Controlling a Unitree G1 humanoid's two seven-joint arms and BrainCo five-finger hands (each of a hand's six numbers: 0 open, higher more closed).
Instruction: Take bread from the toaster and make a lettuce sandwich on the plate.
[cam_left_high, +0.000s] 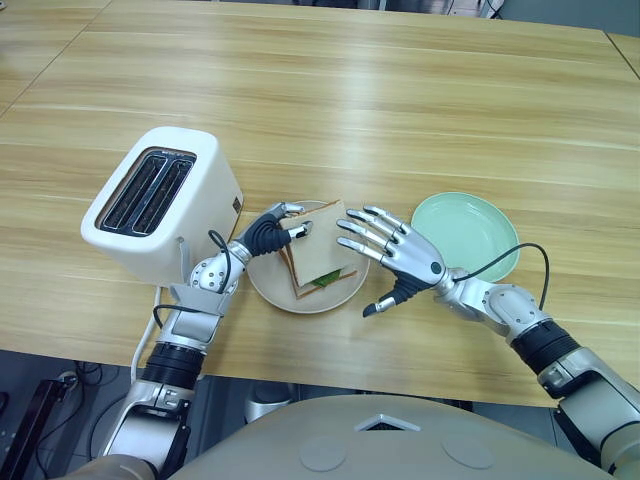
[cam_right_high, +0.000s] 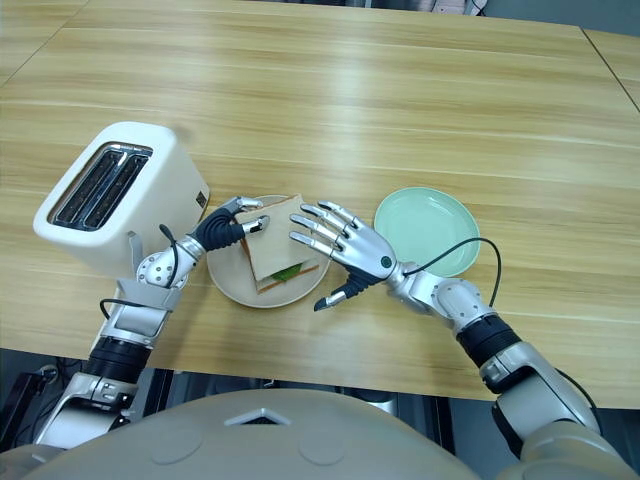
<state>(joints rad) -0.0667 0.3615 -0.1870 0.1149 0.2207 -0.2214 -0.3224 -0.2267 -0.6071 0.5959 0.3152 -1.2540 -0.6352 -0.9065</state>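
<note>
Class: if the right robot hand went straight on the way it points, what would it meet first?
Probably the sandwich on the plate, just ahead of the right robot hand; depth unclear.

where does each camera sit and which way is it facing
Left eye view: on the head, facing forward and down at the table; left hand and right hand show either side of the sandwich.
Right eye view: same head, just to the right, same aim; the same hands show.
Both share the toaster, the plate and the green dish.
</note>
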